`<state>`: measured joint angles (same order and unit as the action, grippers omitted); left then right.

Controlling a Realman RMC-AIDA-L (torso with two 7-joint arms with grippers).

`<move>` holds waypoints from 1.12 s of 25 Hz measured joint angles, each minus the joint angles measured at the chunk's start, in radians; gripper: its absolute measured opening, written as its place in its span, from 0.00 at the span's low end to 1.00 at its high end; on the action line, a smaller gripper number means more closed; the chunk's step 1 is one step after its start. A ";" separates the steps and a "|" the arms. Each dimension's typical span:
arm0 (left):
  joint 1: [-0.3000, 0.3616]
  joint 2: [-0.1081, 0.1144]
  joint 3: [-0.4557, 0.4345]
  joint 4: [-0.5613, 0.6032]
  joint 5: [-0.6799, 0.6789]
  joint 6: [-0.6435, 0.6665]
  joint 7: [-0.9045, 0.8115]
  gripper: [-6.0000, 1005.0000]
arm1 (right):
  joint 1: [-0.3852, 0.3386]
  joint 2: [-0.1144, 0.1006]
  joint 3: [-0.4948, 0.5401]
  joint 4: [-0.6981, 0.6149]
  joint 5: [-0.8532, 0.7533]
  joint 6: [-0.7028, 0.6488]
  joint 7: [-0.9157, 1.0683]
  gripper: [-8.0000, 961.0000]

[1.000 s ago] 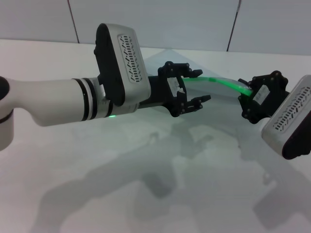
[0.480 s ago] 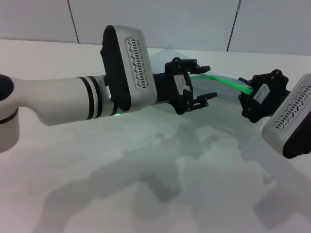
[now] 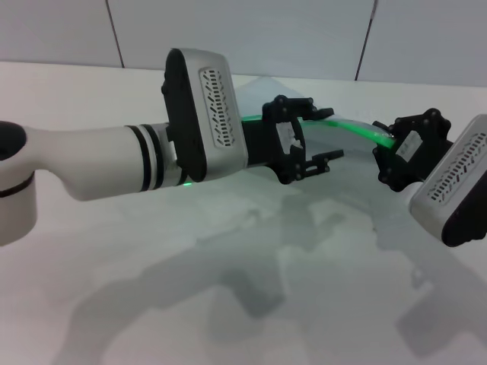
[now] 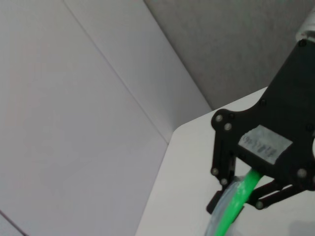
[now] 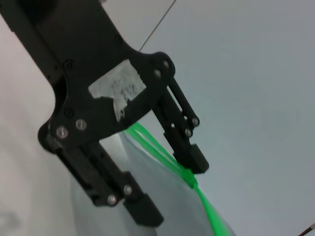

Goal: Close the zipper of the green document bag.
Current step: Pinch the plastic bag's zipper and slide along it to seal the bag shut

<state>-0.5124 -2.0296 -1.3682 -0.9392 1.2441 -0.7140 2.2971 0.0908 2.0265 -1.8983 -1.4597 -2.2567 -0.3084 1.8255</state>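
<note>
The green document bag (image 3: 351, 156) is held up off the table, its pale translucent sheet hanging below the bright green zipper (image 3: 358, 129). My right gripper (image 3: 386, 148) is shut on the right end of that green edge; the left wrist view shows the right gripper (image 4: 237, 201) clamped on the zipper (image 4: 241, 196). My left gripper (image 3: 329, 135) is open at the middle of the strip, one finger above it and one below. In the right wrist view the left gripper (image 5: 172, 189) straddles the bag's edge, with the small slider (image 5: 189, 176) just beside its upper finger.
The white table (image 3: 152, 289) lies below both arms, with their shadows on it. A grey panelled wall (image 3: 251, 38) stands close behind. My left forearm (image 3: 99, 160) crosses the left half of the scene.
My left gripper has slid right along the green zipper towards the right gripper, staying open. The right gripper has not moved.
</note>
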 joint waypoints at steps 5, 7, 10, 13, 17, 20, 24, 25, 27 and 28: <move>-0.009 -0.002 0.003 0.014 -0.004 -0.006 0.006 0.55 | 0.005 0.000 0.001 0.007 0.000 0.000 0.000 0.07; -0.013 -0.002 0.003 0.014 -0.004 -0.005 0.007 0.53 | 0.006 0.000 0.001 0.015 0.000 0.000 0.000 0.07; -0.018 -0.002 0.004 0.015 -0.005 0.003 0.007 0.51 | 0.011 0.000 0.001 0.023 0.000 0.000 0.000 0.07; -0.019 -0.002 -0.002 0.018 -0.005 0.006 0.007 0.49 | 0.016 0.000 0.001 0.027 0.000 0.000 0.000 0.07; -0.020 -0.001 -0.006 0.026 -0.006 0.007 0.007 0.47 | 0.017 0.000 0.002 0.027 0.000 0.000 0.000 0.07; -0.020 -0.001 -0.004 0.028 -0.006 0.012 0.007 0.45 | 0.017 0.000 0.001 0.026 0.000 0.000 0.000 0.07; -0.029 -0.001 0.002 0.035 -0.006 0.030 0.011 0.42 | 0.016 0.000 -0.003 0.019 0.000 0.000 0.000 0.08; -0.033 -0.001 0.002 0.039 -0.006 0.031 0.012 0.42 | 0.016 0.000 -0.004 0.018 0.000 0.000 0.000 0.08; -0.040 -0.002 0.003 0.046 -0.006 0.032 0.012 0.40 | 0.015 0.000 -0.005 0.016 0.000 0.000 0.000 0.08; -0.042 -0.002 0.004 0.049 -0.006 0.032 0.012 0.40 | 0.015 0.000 -0.006 0.014 0.000 0.000 0.000 0.08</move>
<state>-0.5545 -2.0313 -1.3644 -0.8905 1.2382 -0.6825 2.3087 0.1054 2.0263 -1.9043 -1.4454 -2.2566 -0.3083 1.8255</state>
